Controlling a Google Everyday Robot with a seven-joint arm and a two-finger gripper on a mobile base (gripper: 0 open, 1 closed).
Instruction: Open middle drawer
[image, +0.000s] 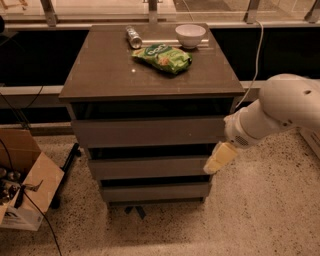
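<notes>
The drawer cabinet stands in the middle of the camera view with three flat grey-brown fronts. The middle drawer is the middle-sized front, shut, between the taller top front and the narrowest bottom front. My gripper hangs from the white arm that reaches in from the right. Its pale tip is at the right end of the middle drawer front, at or just beside the cabinet's right edge.
On the cabinet top lie a green snack bag, a white bowl and a can. An open cardboard box with cables stands on the floor at the left. A white cable hangs at the right.
</notes>
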